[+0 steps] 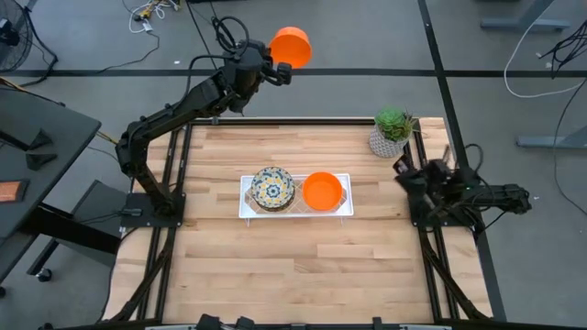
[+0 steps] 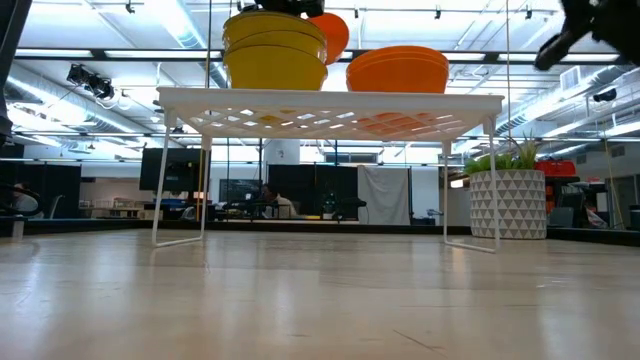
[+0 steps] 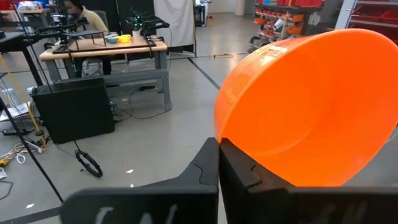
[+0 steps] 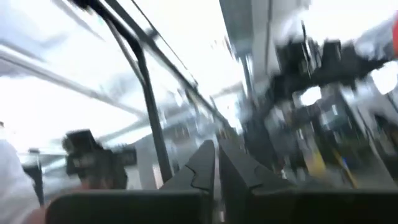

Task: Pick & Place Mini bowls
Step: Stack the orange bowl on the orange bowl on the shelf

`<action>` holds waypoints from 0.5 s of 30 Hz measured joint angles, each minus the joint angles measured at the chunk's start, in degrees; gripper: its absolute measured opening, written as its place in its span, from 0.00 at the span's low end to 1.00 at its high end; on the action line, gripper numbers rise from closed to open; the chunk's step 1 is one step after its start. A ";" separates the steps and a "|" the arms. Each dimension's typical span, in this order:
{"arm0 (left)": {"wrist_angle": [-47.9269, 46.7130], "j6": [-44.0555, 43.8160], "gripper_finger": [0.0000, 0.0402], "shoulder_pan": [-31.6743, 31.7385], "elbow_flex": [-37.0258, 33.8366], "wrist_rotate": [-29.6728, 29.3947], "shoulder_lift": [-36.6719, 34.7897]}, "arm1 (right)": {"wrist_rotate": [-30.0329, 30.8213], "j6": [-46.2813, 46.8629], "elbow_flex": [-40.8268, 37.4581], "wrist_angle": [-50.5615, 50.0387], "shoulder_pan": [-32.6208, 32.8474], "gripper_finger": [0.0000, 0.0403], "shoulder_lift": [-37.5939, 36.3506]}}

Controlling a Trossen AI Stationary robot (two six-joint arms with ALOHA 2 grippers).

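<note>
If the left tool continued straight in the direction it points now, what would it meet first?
Nothing on the table, it seems. The left tool, shut on an orange bowl, points outward beyond the table's far edge; probably floor first.

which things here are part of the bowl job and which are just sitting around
Part of the job:
- orange bowl held by the left gripper, beyond the table's far edge
- patterned bowls on the white rack
- orange bowls on the same rack

Just sitting around:
- potted plant
- right gripper, idle at the table's right edge
</note>
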 joint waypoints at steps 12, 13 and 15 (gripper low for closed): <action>0.02 -0.02 0.00 0.00 0.00 0.04 0.00 | 12.79 4.81 0.00 24.12 -0.02 0.07 0.00; 0.02 -0.03 0.00 0.00 0.00 0.04 0.00 | 14.98 4.05 0.00 26.05 -0.03 0.07 0.00; 0.02 -0.04 0.00 0.00 0.00 0.06 0.00 | 18.83 2.35 0.01 29.42 -0.04 0.07 0.00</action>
